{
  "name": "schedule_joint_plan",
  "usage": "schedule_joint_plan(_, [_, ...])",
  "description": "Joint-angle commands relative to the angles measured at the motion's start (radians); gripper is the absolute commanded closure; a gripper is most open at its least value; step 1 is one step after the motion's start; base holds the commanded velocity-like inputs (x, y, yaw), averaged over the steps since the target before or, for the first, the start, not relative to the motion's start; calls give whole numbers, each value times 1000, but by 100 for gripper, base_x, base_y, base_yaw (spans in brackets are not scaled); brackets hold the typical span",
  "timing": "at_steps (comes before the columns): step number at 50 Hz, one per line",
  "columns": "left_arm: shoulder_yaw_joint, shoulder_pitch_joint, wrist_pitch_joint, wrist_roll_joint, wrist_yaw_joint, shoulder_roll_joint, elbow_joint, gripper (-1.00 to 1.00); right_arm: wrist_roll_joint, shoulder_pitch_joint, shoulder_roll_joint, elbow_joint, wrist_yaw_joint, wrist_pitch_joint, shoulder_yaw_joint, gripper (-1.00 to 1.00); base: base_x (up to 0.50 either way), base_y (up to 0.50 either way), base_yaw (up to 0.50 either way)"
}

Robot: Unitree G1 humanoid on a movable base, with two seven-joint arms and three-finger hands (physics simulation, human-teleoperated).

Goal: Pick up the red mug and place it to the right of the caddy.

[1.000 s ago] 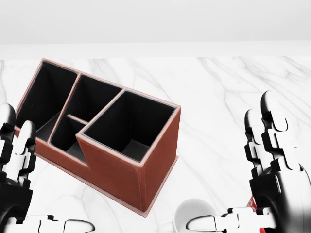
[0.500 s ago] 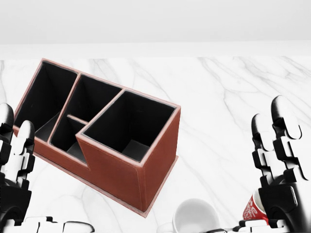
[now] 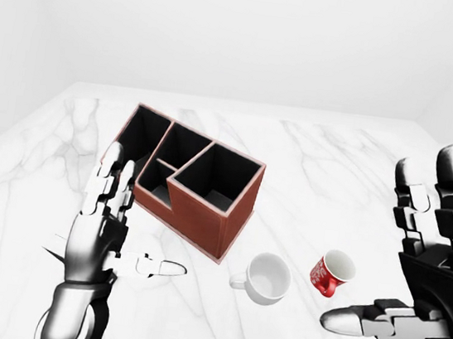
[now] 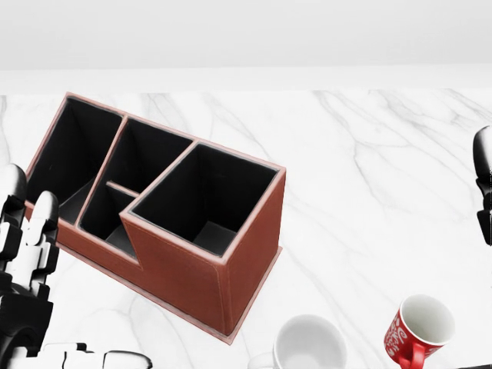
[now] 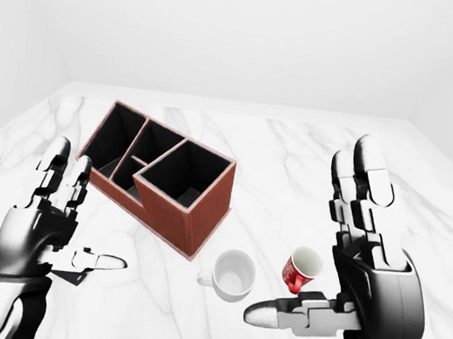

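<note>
The red mug (image 4: 419, 330) with white lettering stands on the marble table at the lower right of the head view, its handle toward the bottom. It is right of a white mug (image 4: 307, 346). The brown caddy (image 3: 195, 216) with black compartments lies up and left of both mugs. My right hand (image 3: 399, 251) is open, fingers raised and thumb stretched left, just right of the red mug and apart from it. My left hand (image 3: 131, 224) is open too, at the left of the caddy, holding nothing.
The white marble table (image 3: 326, 174) runs wide to the right of the caddy up to a white wall. The white mug sits between the caddy's near corner and the red mug. In the head view only the right hand's fingers (image 4: 484, 192) show, at the right edge.
My right hand has moved right, nearly out of the head view, uncovering the red mug. The left hand, the caddy and the white mug have stayed put.
</note>
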Motion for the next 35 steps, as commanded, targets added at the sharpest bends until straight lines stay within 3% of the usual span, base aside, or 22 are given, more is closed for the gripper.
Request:
schedule_joint_plan(1, [-2, 4, 0, -1, -1, -1, -13, -100, 44, -57, -83, -27, 43, 0, -105, -100, 0, 0, 0])
schedule_joint_plan(6, [-20, 9, 0, 12, 5, -1, -22, -100, 191, -74, -180, -27, -23, 0, -172, -100, 0, 0, 0])
schedule_joint_plan(9, [-35, 13, 0, 21, 11, 2, -10, -100, 230, -76, -230, -27, -78, 0, -169, -100, 0, 0, 0])
schedule_joint_plan(19, [-45, 16, 0, 14, 16, 11, -7, -100, 50, -73, -184, -27, 71, 0, -164, -100, 0, 0, 0])
schedule_joint_plan(28, [-39, 12, 0, 14, 14, 10, 2, -100, -215, -128, -81, -8, 277, 0, -158, -100, 0, 0, 0])
schedule_joint_plan(35, [-29, 11, 0, 8, 10, 8, -7, -100, -334, -125, -60, 94, 282, 0, -170, -100, 0, 0, 0])
